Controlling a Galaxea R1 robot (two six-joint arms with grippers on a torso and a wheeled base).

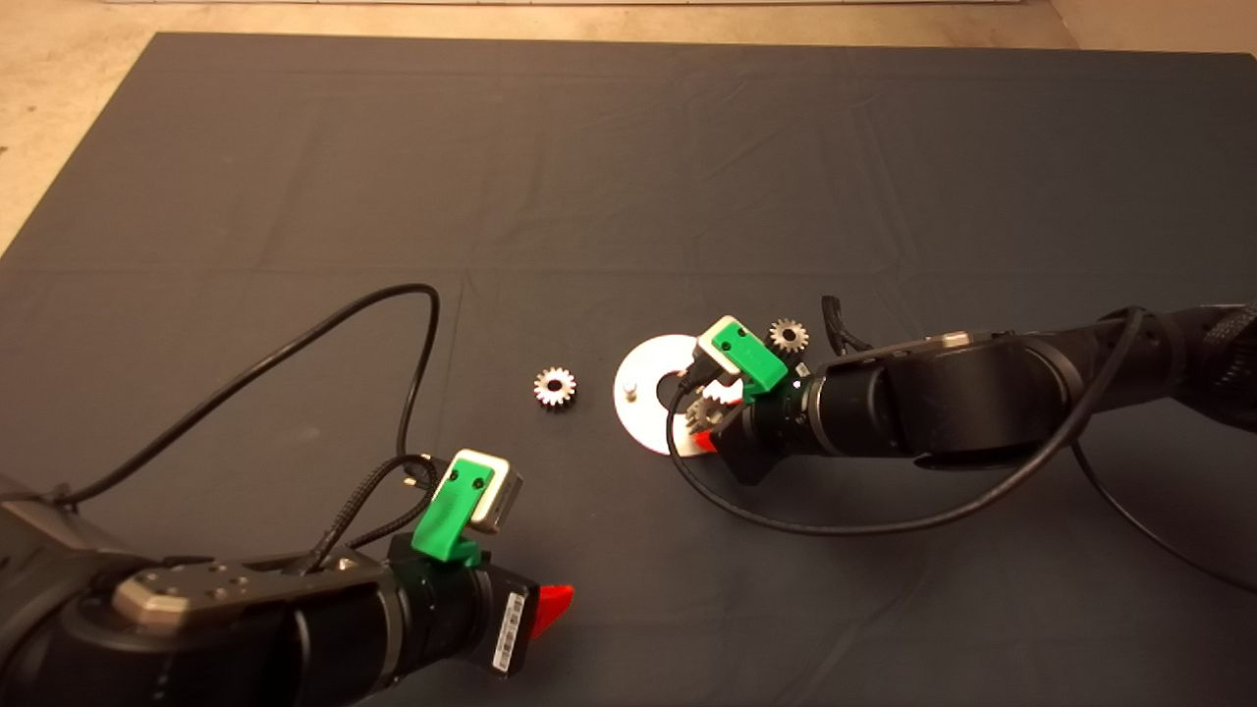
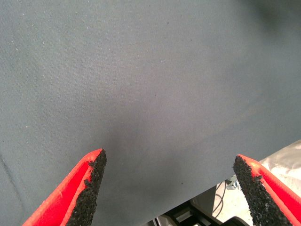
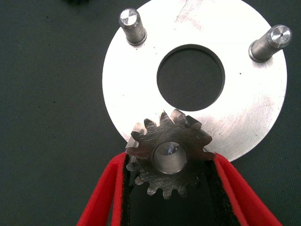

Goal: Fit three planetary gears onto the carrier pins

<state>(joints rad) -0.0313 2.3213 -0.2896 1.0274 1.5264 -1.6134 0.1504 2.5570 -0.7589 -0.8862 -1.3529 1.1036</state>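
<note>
The silver carrier disc (image 1: 648,373) lies mid-mat; in the right wrist view the disc (image 3: 254,113) shows two bare pins (image 3: 132,24) (image 3: 272,42). My right gripper (image 1: 701,420) (image 3: 169,160) is over the disc's near edge, shut on a planetary gear (image 3: 168,153). The top of the third pin shows inside the gear's bore. A second gear (image 1: 555,386) lies on the mat left of the disc. A third gear (image 1: 789,336) lies right of the disc, behind my right wrist. My left gripper (image 1: 550,601) (image 2: 169,188) is open and empty, parked at the lower left.
A black cable (image 1: 295,344) loops over the mat from my left arm. Another cable (image 1: 835,525) curves on the mat below my right arm. The mat's near edge (image 2: 244,181) shows in the left wrist view.
</note>
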